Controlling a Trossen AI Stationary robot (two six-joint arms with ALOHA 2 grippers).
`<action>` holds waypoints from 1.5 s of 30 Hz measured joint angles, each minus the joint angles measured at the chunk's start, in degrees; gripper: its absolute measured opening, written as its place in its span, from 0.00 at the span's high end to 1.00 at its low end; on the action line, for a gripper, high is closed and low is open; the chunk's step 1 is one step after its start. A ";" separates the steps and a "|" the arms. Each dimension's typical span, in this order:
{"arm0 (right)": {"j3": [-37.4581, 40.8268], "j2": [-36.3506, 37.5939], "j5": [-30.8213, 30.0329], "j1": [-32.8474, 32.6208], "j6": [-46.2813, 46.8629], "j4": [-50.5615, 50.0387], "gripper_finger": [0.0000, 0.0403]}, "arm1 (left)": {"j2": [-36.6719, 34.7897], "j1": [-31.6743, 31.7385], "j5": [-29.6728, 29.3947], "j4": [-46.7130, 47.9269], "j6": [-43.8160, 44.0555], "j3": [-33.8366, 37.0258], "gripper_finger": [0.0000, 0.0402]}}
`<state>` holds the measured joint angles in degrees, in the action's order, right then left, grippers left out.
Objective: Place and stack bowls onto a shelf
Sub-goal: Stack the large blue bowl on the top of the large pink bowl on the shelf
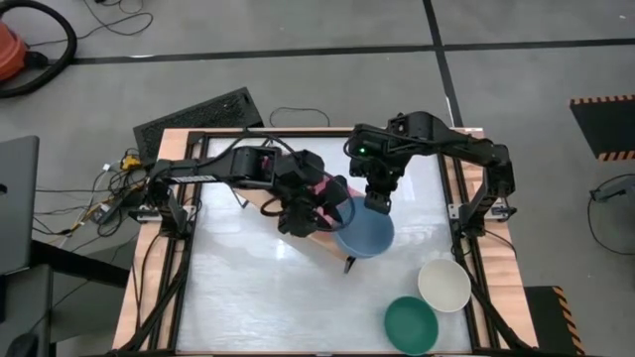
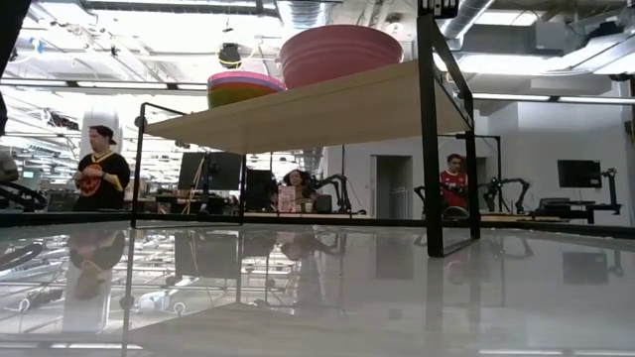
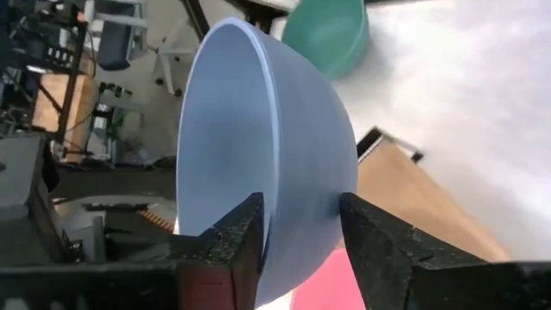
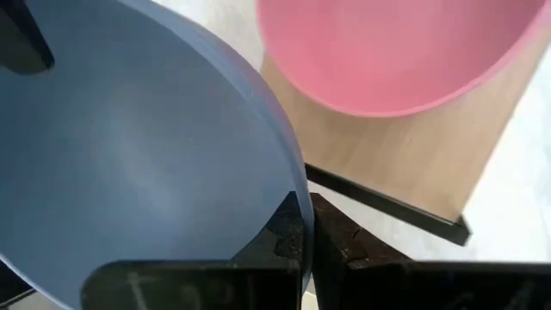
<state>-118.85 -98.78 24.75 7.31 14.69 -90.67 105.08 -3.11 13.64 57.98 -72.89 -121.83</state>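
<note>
Table [image 1: 248, 297] fills my overhead feed, white and glossy, with the shelf [image 1: 322, 241] near its middle, mostly hidden under both arms. From table height I see the shelf's light-wood board carrying the pink bowl [image 2: 340, 52] and, farther along, a stack of smaller bowls [image 2: 244, 87] with lime green under magenta.

The grey-blue bowl [image 1: 364, 230] hangs just beside the shelf's end, over the table, and only my right arm has hold of it. My left pincer [image 3: 297, 232] is still closing on its rim, one finger inside the wall and one outside. My right pincer [image 4: 306, 237] is closed on the rim at another spot, pinching the thin edge. The bowl sits tilted in both wrist feeds, with the pink bowl just beyond it.

The dark green bowl [image 1: 411, 323] and the cream-white bowl [image 1: 444, 285] wait on the table, well apart from the shelf.

My worry is the coming double grip: if the two arms pull unevenly, the rim could twist loose. Releasing early, while it is tilted beside the pink bowl, could drop it off the shelf's end.
</note>
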 joint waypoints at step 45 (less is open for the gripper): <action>-15.28 3.19 0.56 5.52 -27.68 10.28 0.42 | 0.00 -0.79 -9.10 -5.03 -7.90 0.22 1.00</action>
<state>-134.13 -95.59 25.31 12.83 -13.00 -80.39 105.08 -3.90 4.54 52.95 -80.79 -121.60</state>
